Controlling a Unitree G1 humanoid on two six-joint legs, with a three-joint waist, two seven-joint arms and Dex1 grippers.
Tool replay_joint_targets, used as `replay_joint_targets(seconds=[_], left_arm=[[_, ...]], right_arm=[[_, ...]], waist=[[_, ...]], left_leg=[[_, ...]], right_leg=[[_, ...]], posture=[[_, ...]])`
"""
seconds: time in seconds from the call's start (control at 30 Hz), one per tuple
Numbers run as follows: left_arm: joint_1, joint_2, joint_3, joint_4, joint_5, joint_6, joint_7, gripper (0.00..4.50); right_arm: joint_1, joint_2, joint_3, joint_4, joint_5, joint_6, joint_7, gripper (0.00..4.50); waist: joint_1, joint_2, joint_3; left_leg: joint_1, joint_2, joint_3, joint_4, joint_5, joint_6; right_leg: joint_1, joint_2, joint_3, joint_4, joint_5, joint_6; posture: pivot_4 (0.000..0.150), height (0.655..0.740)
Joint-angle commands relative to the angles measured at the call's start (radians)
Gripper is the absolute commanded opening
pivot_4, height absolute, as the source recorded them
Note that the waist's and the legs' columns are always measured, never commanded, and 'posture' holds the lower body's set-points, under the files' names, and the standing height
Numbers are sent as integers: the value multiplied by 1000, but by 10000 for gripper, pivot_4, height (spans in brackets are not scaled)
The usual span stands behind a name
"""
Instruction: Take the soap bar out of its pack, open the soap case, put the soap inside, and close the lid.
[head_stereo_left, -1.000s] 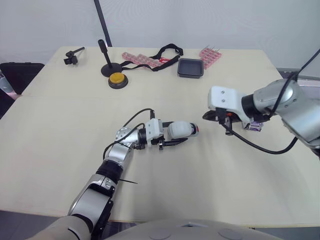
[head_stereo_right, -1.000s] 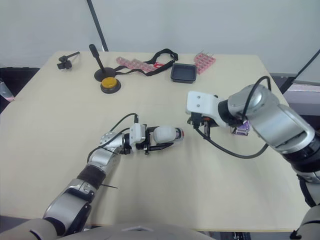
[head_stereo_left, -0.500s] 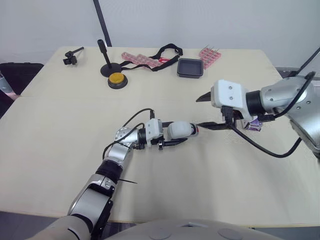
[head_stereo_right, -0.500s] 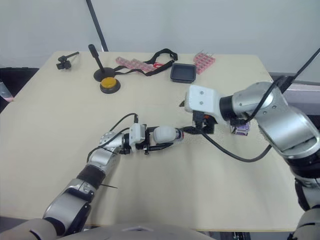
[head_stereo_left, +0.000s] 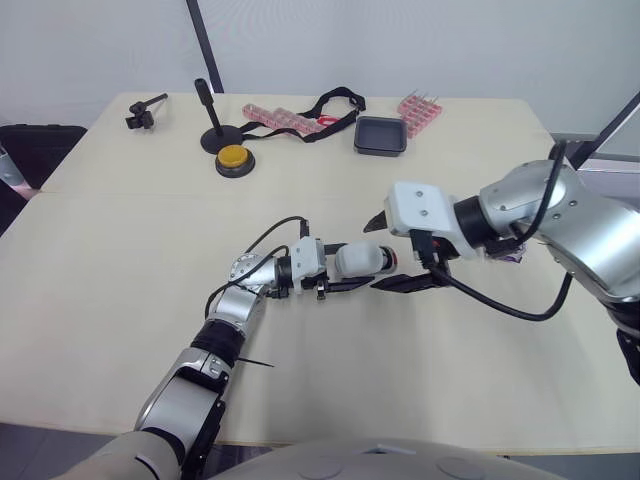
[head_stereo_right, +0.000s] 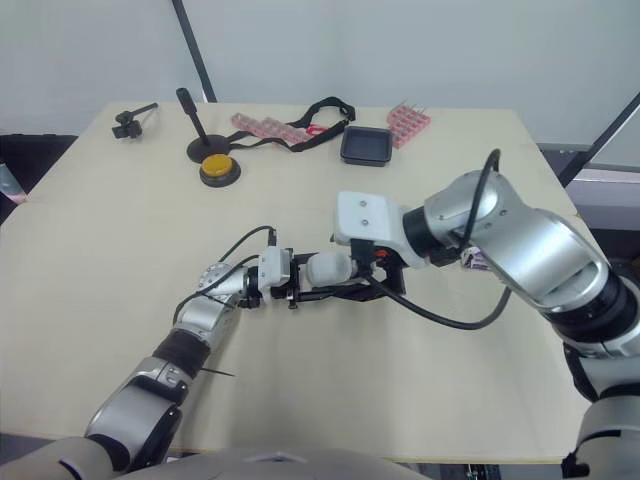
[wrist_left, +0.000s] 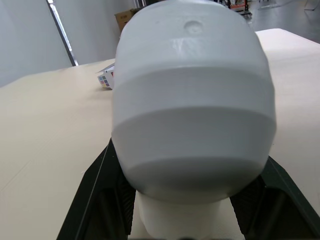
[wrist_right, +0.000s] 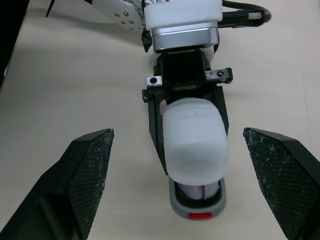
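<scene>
The soap case (head_stereo_left: 362, 259), with a white domed lid over a grey base that has a red latch, lies at mid-table. My left gripper (head_stereo_left: 350, 272) is shut on it, its black fingers (wrist_right: 156, 117) pressed to both sides. A strip of pale purple soap (wrist_right: 199, 191) shows under the lid's end. My right gripper (wrist_right: 177, 132) is wide open, and its two fingers straddle the case's free end without touching it. The empty purple-and-white soap pack (wrist_left: 106, 80) lies on the table behind my right arm.
Along the table's far edge stand a yellow button (head_stereo_left: 233, 158), a black post on a round base (head_stereo_left: 212, 125), a black tray (head_stereo_left: 381, 135), pink blister packs (head_stereo_left: 420, 112), a black strap (head_stereo_left: 335, 100) and a small black clamp (head_stereo_left: 145, 112).
My right gripper has gone from shut to wide open and moved left, so its fingers now flank the case's end. The left arm and the case have stayed still.
</scene>
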Motion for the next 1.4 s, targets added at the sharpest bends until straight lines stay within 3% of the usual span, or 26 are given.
replay_joint_targets(seconds=[0.03,0.57,0.67,0.83,1.4], left_arm=[[22,18,-8,30,34,32,8,19208],[32,20,-12,7,37,44,19,19208],[33,20,-13,4,37,45,21,19208],[35,22,-13,0,38,47,21,19208],[36,27,-16,-3,38,47,23,19208]], right_arm=[[-31,9,26,15,-36,-1,-20,44703],[-72,59,126,86,-124,-11,-31,44703],[-79,71,131,103,-134,-10,-39,37520],[-75,70,147,108,-151,-12,-32,20351],[-2,14,79,84,-115,-57,14,19557]], waist=[[0,0,0],[1,0,0],[0,0,0],[1,0,0],[1,0,0]], left_leg=[[0,0,0,0,0,0],[0,0,0,0,-1,-2],[0,0,0,0,-1,-2],[-1,0,0,0,-1,-2],[0,0,0,0,-1,-2]], right_leg=[[0,0,0,0,0,0],[0,0,0,0,0,0],[0,0,0,0,0,0],[0,0,0,0,0,0],[0,0,0,0,0,0]], posture=[[1500,7395],[1500,7395],[1500,7395],[1500,7395],[1500,7395]])
